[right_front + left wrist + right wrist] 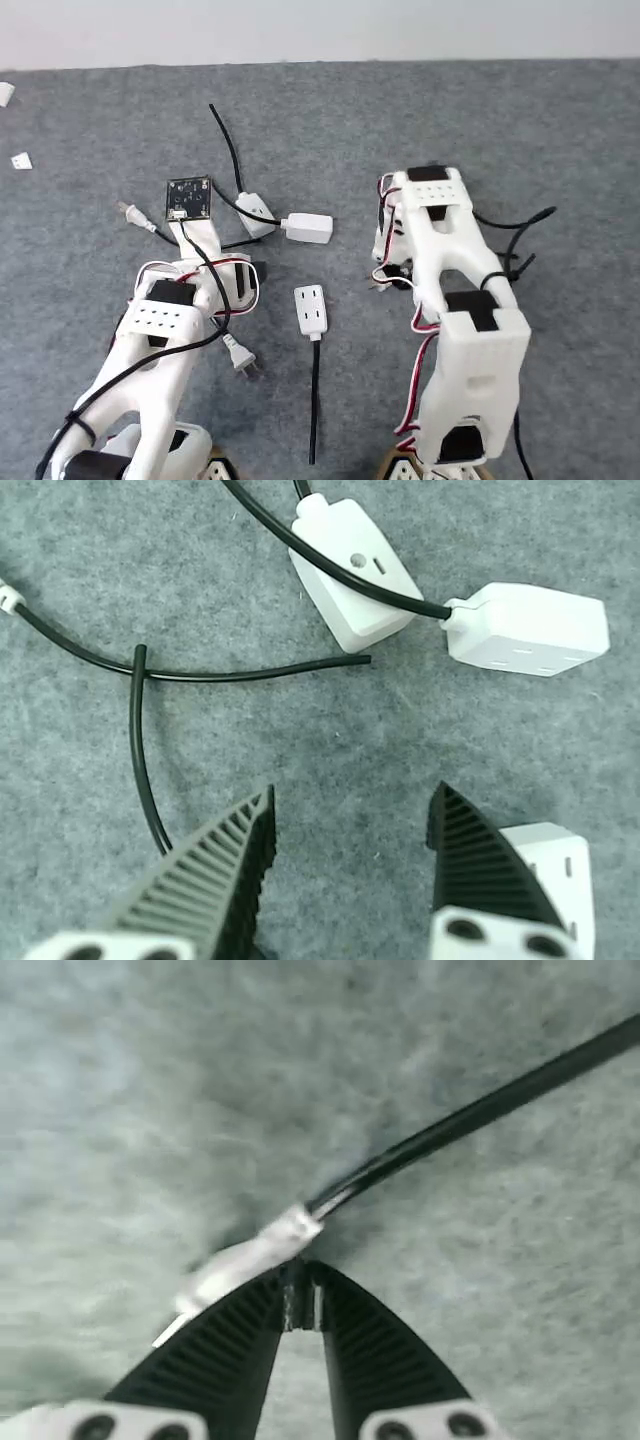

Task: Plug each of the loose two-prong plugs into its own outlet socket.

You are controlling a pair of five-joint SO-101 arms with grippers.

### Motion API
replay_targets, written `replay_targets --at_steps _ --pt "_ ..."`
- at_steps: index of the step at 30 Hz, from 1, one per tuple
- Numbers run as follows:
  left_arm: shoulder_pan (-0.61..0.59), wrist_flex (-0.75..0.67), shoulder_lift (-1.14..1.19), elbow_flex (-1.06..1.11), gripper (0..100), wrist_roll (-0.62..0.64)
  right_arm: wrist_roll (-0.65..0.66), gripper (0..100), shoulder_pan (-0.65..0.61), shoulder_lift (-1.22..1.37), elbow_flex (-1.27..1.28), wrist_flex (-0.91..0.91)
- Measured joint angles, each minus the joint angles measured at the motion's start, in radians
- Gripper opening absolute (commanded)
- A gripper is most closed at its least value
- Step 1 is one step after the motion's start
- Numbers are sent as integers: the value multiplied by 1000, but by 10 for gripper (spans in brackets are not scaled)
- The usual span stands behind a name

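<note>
Three white outlet sockets lie on the grey carpet: two close together (256,213) (308,228) and one apart with a black cord (310,308). One two-prong plug (130,213) rests at the far left, another (242,360) beside the left arm. My left gripper (350,815) is open over bare carpet, short of the paired sockets (355,575) (530,630); the third socket (555,855) sits partly behind one finger. My right gripper (300,1295) is shut, its tips right against a white plug (240,1260) with a black cord. Whether the tips pinch it is unclear.
Black cords (140,740) cross the carpet near the left gripper, and one loose cord end (365,660) points toward the sockets. The right arm (470,330) is stretched out over the carpet on the right side. Two small white scraps (20,160) lie at the far left edge.
</note>
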Motion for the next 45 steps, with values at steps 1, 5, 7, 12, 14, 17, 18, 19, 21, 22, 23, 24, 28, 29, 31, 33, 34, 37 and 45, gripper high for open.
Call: replay_targets --at_steps 1,5,7,12,14,17,18,19,21,22,23,24,28,29,31,33,34,37,45 --pt "0 0 0 0 238 0 18 10 11 14 0 8" --pt "0 0 0 0 238 0 55 10 41 23 -15 32" --pt "0 0 0 0 238 0 58 11 49 25 -23 48" --pt "0 0 0 0 238 0 35 73 51 11 -58 101" --pt "0 0 0 0 238 0 -23 133 51 -6 -61 107" --pt "0 0 0 0 238 0 -107 142 54 -12 -61 107" --pt "0 0 0 0 238 0 -121 140 54 -12 -61 107" --pt "0 0 0 0 238 0 -135 141 54 -12 -61 107" --pt "0 0 0 0 238 0 -166 143 51 -12 -61 107" --pt "0 0 0 0 238 0 -184 143 51 -12 -61 100" --pt "0 0 0 0 238 0 -201 143 51 -12 -61 84" --pt "0 0 0 0 238 0 -215 143 52 -12 -61 72" --pt "0 0 0 0 238 0 -256 143 52 -25 -74 35" --pt "0 0 0 0 238 0 -264 143 51 -31 -81 32" --pt "0 0 0 0 238 0 -272 143 51 -41 -87 31" --pt "0 0 0 0 238 0 -278 142 49 -48 -87 31" --pt "0 0 0 0 238 0 -279 142 49 -48 -87 31" --pt "0 0 0 0 238 0 -296 143 35 -48 -87 20" --pt "0 0 0 0 238 0 -331 141 14 -32 -87 -25"
